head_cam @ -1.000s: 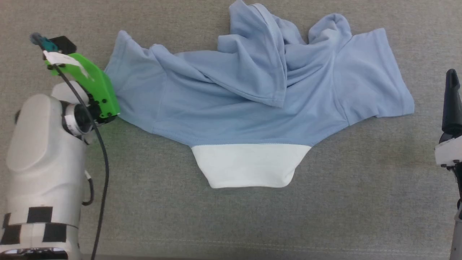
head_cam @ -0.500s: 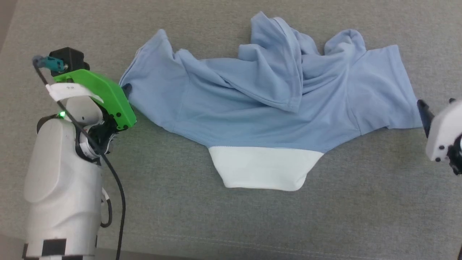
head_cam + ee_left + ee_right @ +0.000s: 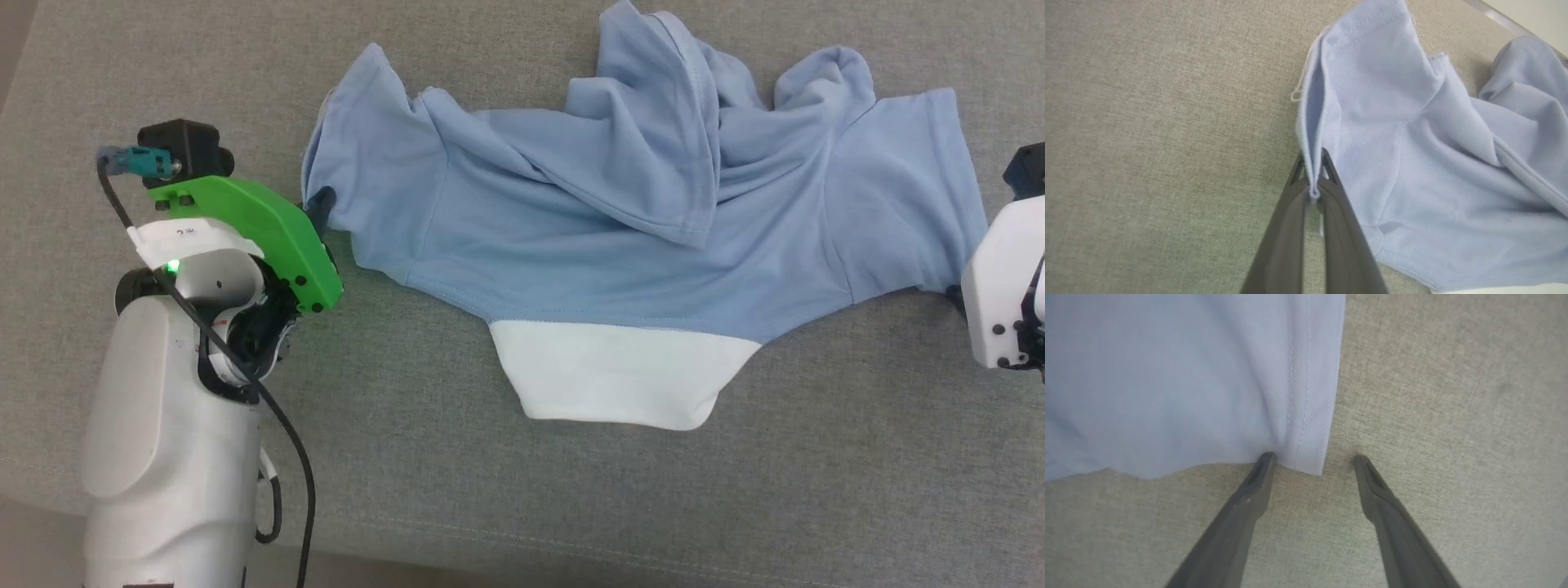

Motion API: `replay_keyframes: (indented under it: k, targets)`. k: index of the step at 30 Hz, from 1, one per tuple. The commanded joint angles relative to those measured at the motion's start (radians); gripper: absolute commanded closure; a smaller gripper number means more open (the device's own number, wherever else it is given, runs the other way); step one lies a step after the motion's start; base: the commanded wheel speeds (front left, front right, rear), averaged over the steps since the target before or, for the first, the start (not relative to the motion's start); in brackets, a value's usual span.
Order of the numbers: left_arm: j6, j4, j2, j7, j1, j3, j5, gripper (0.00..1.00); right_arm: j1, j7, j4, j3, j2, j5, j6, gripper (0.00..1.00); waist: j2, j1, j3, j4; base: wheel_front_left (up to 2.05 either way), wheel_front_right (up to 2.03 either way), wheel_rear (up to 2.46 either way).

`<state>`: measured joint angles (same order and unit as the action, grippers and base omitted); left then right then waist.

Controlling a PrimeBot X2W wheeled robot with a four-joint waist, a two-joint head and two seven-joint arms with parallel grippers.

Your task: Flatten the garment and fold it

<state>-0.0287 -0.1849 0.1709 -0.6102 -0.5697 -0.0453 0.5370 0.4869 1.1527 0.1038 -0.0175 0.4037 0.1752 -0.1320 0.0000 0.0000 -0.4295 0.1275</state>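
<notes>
- We see the garment (image 3: 620, 245), a light blue shirt, lying crumpled on the grey woven surface (image 3: 784, 506). In the head view it spreads from left to right, with loose folds heaped along its far middle.
- A white panel (image 3: 616, 376) lies flat at the garment's near edge, on the side toward the robot.
- We note the left gripper (image 3: 1313, 163) pinched tight on a doubled, stitched edge at the garment's left end. In the left wrist view the cloth rises from between the two dark fingers (image 3: 1286, 228), which stand almost together.
- The green wrist housing (image 3: 261, 229) of that arm sits just beside the garment's left end in the head view.
- We find the right gripper (image 3: 1314, 458) spread wide and holding nothing. The hemmed corner (image 3: 1306, 451) of the garment's right end lies between its tips: one tip meets the cloth's edge, while the other stands apart over bare surface.
</notes>
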Motion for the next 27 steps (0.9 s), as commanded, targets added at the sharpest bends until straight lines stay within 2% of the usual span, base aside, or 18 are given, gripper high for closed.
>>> replay_keyframes:
  k: [1,2,3,8,14,21,27]
  targets:
    - [-0.004,0.003,-0.001,0.002,0.017,0.000,0.002,1.00,-0.018,0.005,0.032,0.015,-0.016,0.014,0.001,0.00,0.0000,0.0000,-0.001,-0.003,0.00,0.00,0.00]
    - [-0.004,0.005,-0.002,0.004,0.020,0.003,0.006,1.00,-0.018,0.004,0.036,0.018,-0.017,0.019,0.001,0.64,0.0000,0.0000,0.000,-0.005,0.00,0.00,0.00]
    - [-0.005,0.005,-0.002,0.007,0.023,0.004,0.007,1.00,-0.017,-0.006,0.036,0.021,-0.018,0.027,0.001,1.00,0.0000,0.0000,0.003,-0.008,0.00,0.00,0.00]
    - [-0.004,0.005,-0.002,0.025,0.034,0.017,0.021,1.00,-0.001,-0.095,0.027,-0.008,-0.026,0.060,0.001,1.00,0.0000,0.0000,0.037,-0.020,0.00,0.00,0.00]
    - [0.003,0.017,-0.008,0.040,0.009,0.054,0.072,1.00,0.050,-0.212,-0.021,-0.098,-0.087,0.163,0.001,1.00,0.0000,0.0000,0.133,-0.043,0.00,0.00,0.00]
    - [-0.001,0.053,-0.004,0.043,-0.122,0.102,0.126,1.00,0.204,-0.275,-0.096,-0.212,-0.150,0.353,0.001,1.00,0.0000,0.0000,0.241,-0.080,0.00,0.00,0.00]
    - [-0.014,0.065,0.008,0.082,-0.269,0.144,0.145,1.00,0.370,-0.334,-0.095,-0.271,-0.156,0.399,0.001,1.00,0.0000,0.0000,0.294,-0.110,0.00,0.00,0.00]
